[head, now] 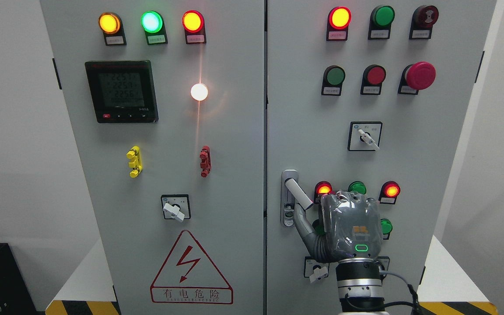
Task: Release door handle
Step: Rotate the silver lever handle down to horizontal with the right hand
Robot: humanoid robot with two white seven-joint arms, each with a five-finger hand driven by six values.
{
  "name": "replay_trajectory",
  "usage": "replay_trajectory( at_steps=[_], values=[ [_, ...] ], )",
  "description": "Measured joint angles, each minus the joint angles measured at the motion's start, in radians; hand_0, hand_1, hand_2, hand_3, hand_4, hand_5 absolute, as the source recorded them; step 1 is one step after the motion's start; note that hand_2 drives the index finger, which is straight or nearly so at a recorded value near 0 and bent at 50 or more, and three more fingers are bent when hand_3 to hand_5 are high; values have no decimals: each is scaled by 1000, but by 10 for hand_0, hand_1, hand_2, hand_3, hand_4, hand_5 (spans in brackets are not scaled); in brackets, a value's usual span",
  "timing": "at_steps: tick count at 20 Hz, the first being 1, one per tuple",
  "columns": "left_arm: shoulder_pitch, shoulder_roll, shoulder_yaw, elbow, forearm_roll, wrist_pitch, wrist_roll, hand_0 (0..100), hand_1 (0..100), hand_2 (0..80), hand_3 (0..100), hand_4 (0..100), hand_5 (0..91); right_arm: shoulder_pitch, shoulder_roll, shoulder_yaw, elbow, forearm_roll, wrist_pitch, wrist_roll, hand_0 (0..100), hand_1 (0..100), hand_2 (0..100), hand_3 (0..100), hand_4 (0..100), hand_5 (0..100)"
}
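The door handle (299, 193) is a pale lever on the right cabinet door (409, 166), swung out of its silver lock plate (288, 214) and pointing down to the right. My right hand (351, 227) is just right of it, its grey back towards me. The thumb (304, 225) stretches left and lies under the lever, close to or touching it. The other fingers bend towards the panel beside the lever's free end and do not wrap it. The lever's whole length shows. My left arm is out of view.
Lit indicator lamps (323, 189) and green buttons sit right behind the hand. A rotary switch (317, 272) is at the wrist's left, another (368, 138) above. The left door (169, 175) carries a meter (121, 92), lamps and a warning triangle (190, 271).
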Motion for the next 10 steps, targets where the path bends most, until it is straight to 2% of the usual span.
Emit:
replay_trajectory(
  at_steps=[10],
  values=[
    [0, 0, 0, 0, 0, 0, 0, 120, 556, 0, 0, 0, 0, 0, 1, -2, 0, 2, 0, 0, 533, 259, 940, 1000, 1000, 1000]
  ],
)
